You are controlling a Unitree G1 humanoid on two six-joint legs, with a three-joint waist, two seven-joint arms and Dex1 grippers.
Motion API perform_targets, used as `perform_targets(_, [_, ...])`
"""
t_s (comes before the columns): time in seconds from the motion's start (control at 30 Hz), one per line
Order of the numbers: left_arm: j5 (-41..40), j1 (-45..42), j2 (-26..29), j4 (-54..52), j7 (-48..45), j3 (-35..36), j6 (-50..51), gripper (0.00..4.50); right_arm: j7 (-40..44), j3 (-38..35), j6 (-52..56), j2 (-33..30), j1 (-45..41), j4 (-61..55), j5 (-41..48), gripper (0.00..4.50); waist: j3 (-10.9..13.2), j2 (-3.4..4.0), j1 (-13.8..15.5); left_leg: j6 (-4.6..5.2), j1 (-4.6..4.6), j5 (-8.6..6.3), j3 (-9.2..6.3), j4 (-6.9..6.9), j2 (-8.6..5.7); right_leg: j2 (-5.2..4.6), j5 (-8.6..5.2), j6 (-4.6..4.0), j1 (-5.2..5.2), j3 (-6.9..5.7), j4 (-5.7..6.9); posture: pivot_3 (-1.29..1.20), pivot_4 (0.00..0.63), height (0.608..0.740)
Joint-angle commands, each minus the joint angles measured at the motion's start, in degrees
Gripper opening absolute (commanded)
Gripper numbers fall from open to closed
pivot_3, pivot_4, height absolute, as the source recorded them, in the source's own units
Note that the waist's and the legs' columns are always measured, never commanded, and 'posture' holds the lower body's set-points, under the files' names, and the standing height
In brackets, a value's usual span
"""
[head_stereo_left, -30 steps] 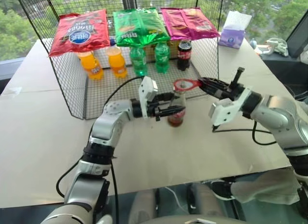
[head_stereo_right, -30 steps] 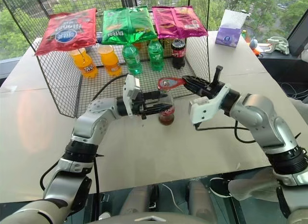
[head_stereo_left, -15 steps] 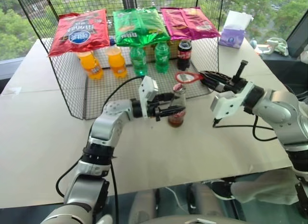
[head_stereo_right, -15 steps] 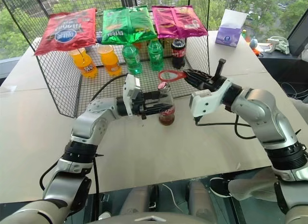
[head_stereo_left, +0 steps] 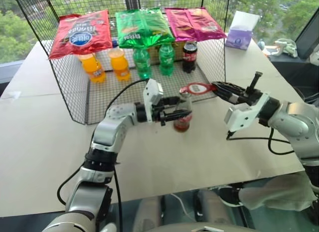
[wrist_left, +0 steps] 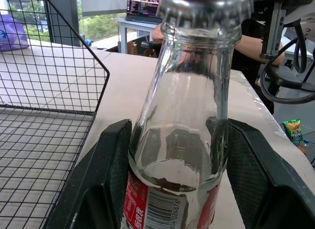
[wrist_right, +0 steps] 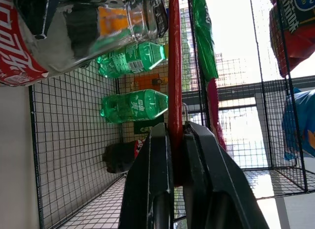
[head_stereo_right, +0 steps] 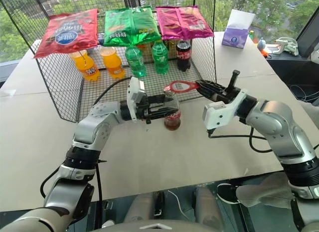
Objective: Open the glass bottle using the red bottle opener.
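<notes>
Opener [head_stereo_left: 198, 88] ring just over bottle [head_stereo_left: 183, 111] top

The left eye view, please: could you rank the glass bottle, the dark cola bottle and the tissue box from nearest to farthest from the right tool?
1. glass bottle: just left of the right tool.
2. dark cola bottle: inside the wire rack, beyond.
3. tissue box: table's far right corner.

Bare tabletop [head_stereo_left: 209, 147] is left before the glass bottle [head_stereo_left: 183, 112]; behind, passage is blocked by the wire rack [head_stereo_left: 75, 92]
</notes>
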Motion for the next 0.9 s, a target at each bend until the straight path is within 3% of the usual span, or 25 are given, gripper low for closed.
perform_targets(0.03, [-1.1, -0.1, 0.0, -2.2, -0.9, 0.2, -1.2, 2.19, -0.6, -2.5, 0.4, -0.2, 0.5, -2.9, 0.2, 0.00, 0.0, 0.00, 0.0, 0.00, 0.00, 0.00, 0.00, 0.00, 0.00, 0.00, 0.00, 0.00, 0.00, 0.00, 0.00, 0.00, 0.150, 0.740])
perform_targets(0.63, [-0.7, 0.2, -1.0, -0.7, -1.5, -0.2, -2.9, 2.19, -0.3, -0.6, 5.6, 5.1, -2.7, -3.6, 0.4, 0.00, 0.0, 0.00, 0.2, 0.00, -0.04, 0.00, -0.03, 0.00, 0.00, 0.00, 0.00, 0.00, -0.01, -0.02, -0.01, 0.00, 0.150, 0.740])
perform_targets(0.9, [-0.5, 0.0, -1.1, 0.3, -1.9, 0.0, -3.5, 2.19, -1.2, 0.1, 14.2, 10.9, 5.0, -11.0, 2.9, 0.00, 0.0, 0.01, 0.2, 0.00, -0.05, 0.00, -0.03, -0.03, 0.01, 0.01, 0.00, 0.00, -0.03, -0.03, 0.00, 0.00, 0.150, 0.740])
